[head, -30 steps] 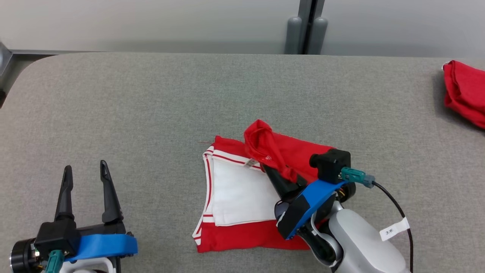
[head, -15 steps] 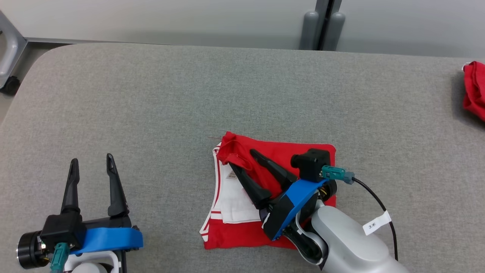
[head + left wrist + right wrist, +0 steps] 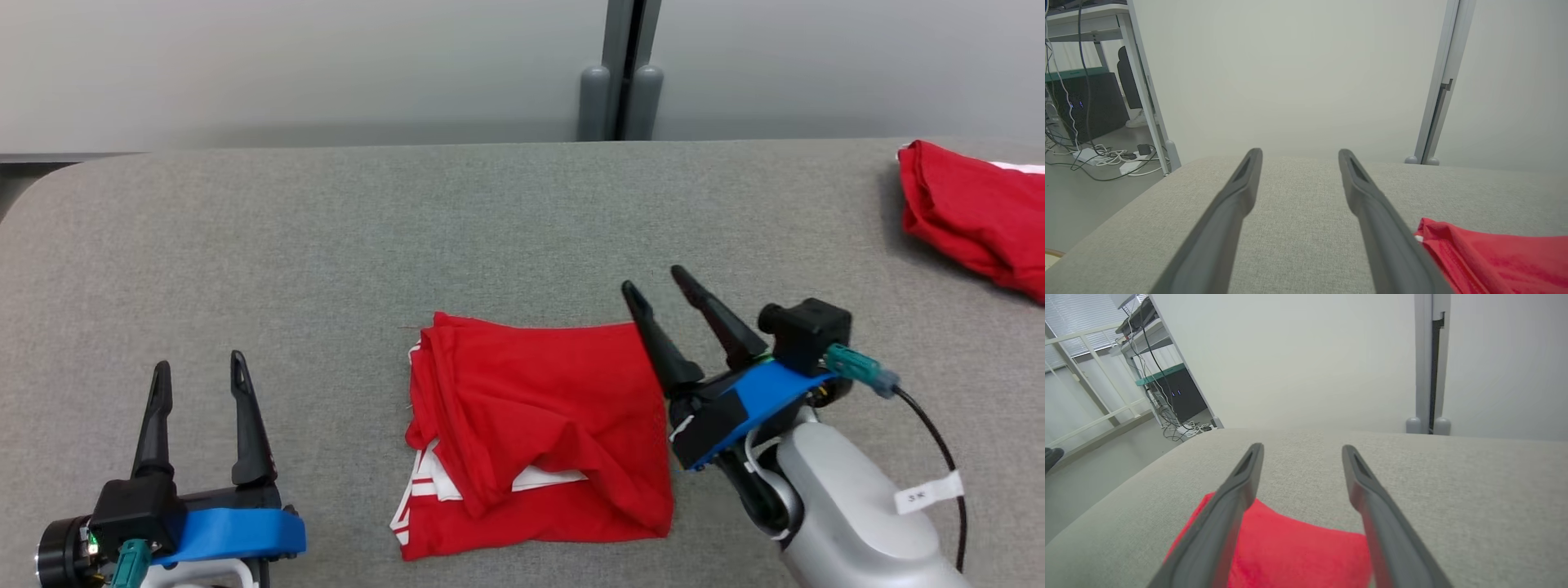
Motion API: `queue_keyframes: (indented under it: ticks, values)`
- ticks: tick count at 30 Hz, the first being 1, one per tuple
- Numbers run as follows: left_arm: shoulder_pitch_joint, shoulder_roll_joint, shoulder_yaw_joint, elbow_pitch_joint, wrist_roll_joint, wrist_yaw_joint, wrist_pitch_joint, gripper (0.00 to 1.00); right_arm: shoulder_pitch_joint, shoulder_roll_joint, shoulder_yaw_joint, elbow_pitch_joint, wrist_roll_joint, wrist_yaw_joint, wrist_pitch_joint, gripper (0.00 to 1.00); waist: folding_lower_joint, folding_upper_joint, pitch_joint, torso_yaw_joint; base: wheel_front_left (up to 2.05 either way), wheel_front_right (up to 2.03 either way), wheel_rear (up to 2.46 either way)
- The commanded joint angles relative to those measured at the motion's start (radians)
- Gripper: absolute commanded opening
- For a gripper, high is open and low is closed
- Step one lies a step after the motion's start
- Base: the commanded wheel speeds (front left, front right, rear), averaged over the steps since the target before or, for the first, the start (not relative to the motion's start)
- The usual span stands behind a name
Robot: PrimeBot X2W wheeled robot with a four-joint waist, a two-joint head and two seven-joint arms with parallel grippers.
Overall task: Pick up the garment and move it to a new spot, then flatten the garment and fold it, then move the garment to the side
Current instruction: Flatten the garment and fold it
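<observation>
Folded garment [image 3: 539, 433] mid-table [image 3: 326, 245]; right claw [image 3: 653, 287] beside right edge

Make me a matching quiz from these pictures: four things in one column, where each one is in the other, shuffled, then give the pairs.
1 folded garment
2 red cloth
3 left gripper
4 right gripper

A far right of the table
B open, near left, over bare table
C middle of the table, white trim showing
D open, by the garment's right edge

Pairs: 1-C, 2-A, 3-B, 4-D
</observation>
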Motion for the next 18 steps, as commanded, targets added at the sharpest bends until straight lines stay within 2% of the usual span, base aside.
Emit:
queue_keyframes:
  ticks: [1,8,18]
  values:
    - [0.010,-0.001,0.005,-0.001,0.005,-0.003,-0.004,1.00,0.038,-0.017,-0.046,-0.037,-0.026,0.001,-0.005,1.00,-0.0001,0.0000,-0.012,-0.019,0.00,0.00,0.00]
    - [0.032,-0.001,0.014,0.005,0.011,-0.007,-0.004,1.00,0.158,-0.041,-0.189,-0.146,-0.090,0.001,-0.005,1.00,-0.0001,0.0000,-0.033,-0.055,0.00,0.00,0.00]
    - [0.057,0.003,0.033,0.016,0.020,-0.017,-0.004,1.00,0.346,-0.025,-0.371,-0.277,-0.164,0.001,0.001,1.00,-0.0001,0.0000,-0.057,-0.081,0.00,0.00,0.00]
